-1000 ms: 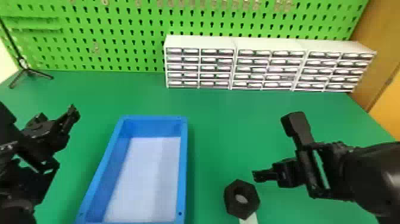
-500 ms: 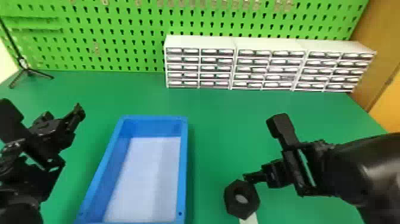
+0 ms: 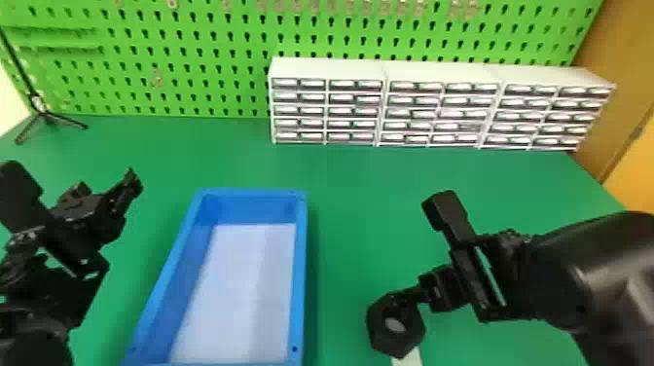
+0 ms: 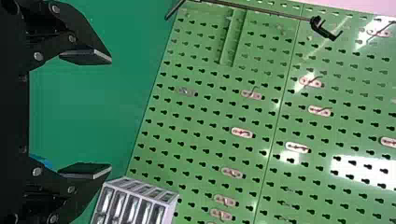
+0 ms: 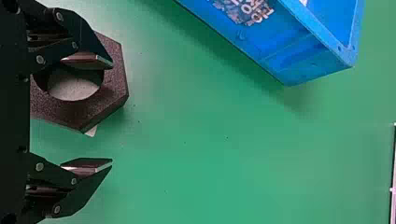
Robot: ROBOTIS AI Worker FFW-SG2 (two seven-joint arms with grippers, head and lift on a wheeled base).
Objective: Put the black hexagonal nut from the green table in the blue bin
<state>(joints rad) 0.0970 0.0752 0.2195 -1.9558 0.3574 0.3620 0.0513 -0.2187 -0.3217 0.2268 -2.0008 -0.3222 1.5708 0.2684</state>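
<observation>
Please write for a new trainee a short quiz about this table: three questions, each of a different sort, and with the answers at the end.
1. Fill the gap: On the green table, the black nut is to the robot's ____ of the blue bin.
2. True or false: The fingers of the right pincer stand apart.
3. Choose one. What stands at the far side of the table, in front of the green board?
A) a red toolbox
B) white drawers
C) a yellow bucket

Key: 1. right; 2. true; 3. B
</observation>
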